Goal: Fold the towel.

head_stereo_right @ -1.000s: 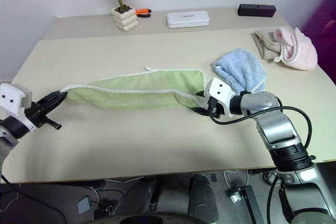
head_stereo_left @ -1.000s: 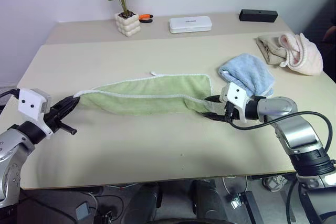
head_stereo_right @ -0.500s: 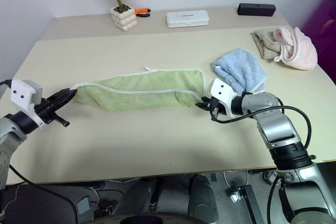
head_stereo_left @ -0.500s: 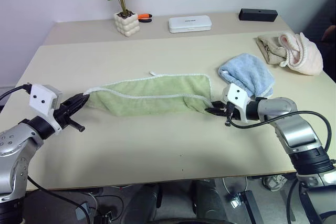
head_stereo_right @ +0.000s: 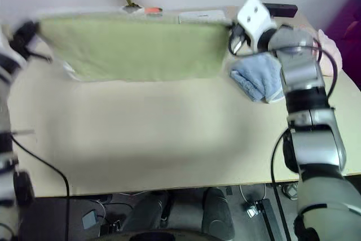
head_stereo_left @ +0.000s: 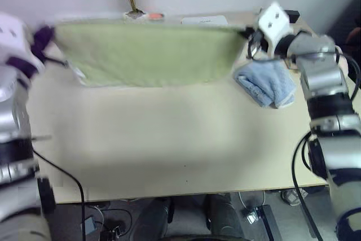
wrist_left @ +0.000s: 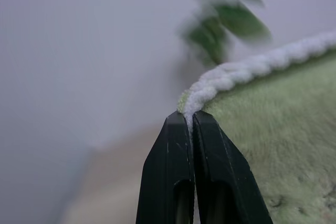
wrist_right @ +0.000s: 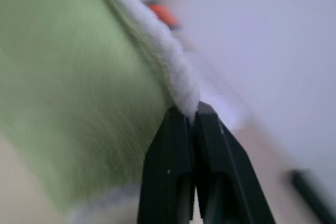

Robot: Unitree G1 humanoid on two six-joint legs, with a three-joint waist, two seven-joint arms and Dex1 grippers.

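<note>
I am holding the towel (head_stereo_left: 149, 55) stretched between both arms, raised above the worktop (head_stereo_left: 169, 145). My left gripper (wrist_left: 189, 121) is pinching its whitish edging at one top corner; my right gripper (wrist_right: 190, 114) is pinching the other. The cloth is hanging flat, beside the blue towel (head_stereo_left: 265, 83). No writing on the towel is reading clearly.

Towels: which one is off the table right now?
The light green towel, stretched in the air between the left gripper and right gripper, both pinching its white edging. The light blue towel lies crumpled on the table.
</note>
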